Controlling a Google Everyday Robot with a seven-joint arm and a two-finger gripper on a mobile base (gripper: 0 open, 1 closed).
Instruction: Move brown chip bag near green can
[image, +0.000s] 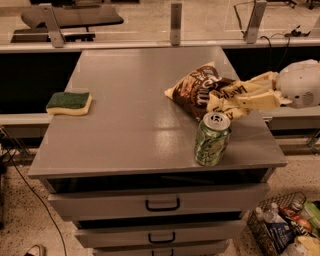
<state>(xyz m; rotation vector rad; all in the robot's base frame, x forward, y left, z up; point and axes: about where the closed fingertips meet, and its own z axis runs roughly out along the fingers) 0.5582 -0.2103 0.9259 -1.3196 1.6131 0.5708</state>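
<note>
The brown chip bag lies crumpled on the grey table, right of centre, its cream-yellow end just behind the green can. The can stands upright near the table's front right corner, a small gap from the bag. My gripper reaches in from the right edge with its cream fingers closed on the bag's right end, just above and behind the can. The white arm housing hangs beyond the table's right side.
A green-topped yellow sponge lies near the table's left edge. Drawers with black handles sit below the tabletop. A wire basket of bottles stands on the floor at lower right. A rail with posts runs behind the table.
</note>
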